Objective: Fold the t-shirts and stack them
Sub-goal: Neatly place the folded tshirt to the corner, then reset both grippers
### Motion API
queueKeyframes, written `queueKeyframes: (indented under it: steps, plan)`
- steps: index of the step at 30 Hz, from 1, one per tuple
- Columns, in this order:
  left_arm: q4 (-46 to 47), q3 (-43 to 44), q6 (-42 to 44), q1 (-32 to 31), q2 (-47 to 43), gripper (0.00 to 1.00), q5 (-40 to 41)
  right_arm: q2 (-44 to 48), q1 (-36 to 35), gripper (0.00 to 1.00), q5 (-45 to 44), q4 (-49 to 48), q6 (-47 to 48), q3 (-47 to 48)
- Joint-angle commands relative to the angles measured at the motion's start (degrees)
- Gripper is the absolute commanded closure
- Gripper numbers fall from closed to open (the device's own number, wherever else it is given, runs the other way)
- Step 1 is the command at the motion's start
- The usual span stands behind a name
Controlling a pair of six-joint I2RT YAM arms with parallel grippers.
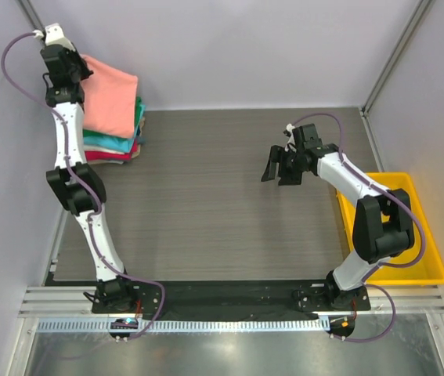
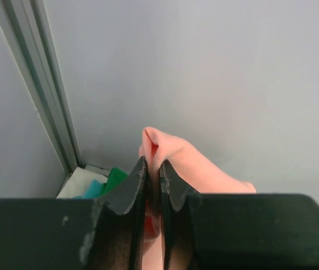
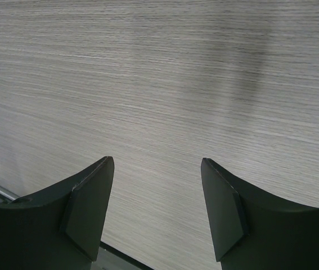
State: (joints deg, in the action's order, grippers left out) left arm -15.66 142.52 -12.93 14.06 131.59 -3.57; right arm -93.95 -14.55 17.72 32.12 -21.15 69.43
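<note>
A salmon-pink t-shirt point(image 1: 112, 98), folded, is held over a stack of folded t-shirts point(image 1: 116, 149) in green, teal and red-pink at the back left corner. My left gripper point(image 1: 81, 69) is shut on the far edge of the salmon-pink shirt; in the left wrist view the cloth point(image 2: 187, 163) is pinched between the fingers point(image 2: 131, 185), with green, teal and cream cloth point(image 2: 100, 183) showing below. My right gripper point(image 1: 278, 168) is open and empty above the bare table; its wrist view shows only wood grain between the fingers point(image 3: 91, 202).
A yellow plastic bin point(image 1: 421, 235) stands at the right edge, beside the right arm. The grey walls and a metal corner post point(image 2: 41, 90) are close behind the left gripper. The wood-grain table top point(image 1: 206, 204) lies between the arms.
</note>
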Motion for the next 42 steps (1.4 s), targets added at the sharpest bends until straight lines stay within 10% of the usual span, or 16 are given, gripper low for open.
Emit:
queueKeyframes:
  steps: [1,10,17,25,36,42]
  plan:
    - [9.2,-0.1,2.5,-0.4,1.6,0.87,1.7,-0.4,0.0,0.31,0.7,-1.4,-0.2,2.0]
    - [16.8,-1.5,5.6,-0.9,5.9,0.74,3.1,-1.0,0.0,0.31,2.1,-1.4,-0.6,3.6]
    - [19.4,-4.2,10.7,-3.5,6.8,0.31,13.7,-0.8,0.0,0.31,2.8,-1.3,-0.7,3.9]
    - [19.5,-8.5,8.0,-4.0,0.2,0.03,11.8,-1.0,0.0,0.31,3.4,-1.4,-1.1,4.2]
    - [13.0,-21.0,4.9,-9.8,-18.5,0.00,20.7,0.2,-0.1,0.31,5.1,-2.1,-1.0,3.6]
    - [9.0,-44.1,-3.4,-13.5,-36.9,0.00,22.8,2.2,-0.7,0.31,6.5,-3.0,-1.3,2.6]
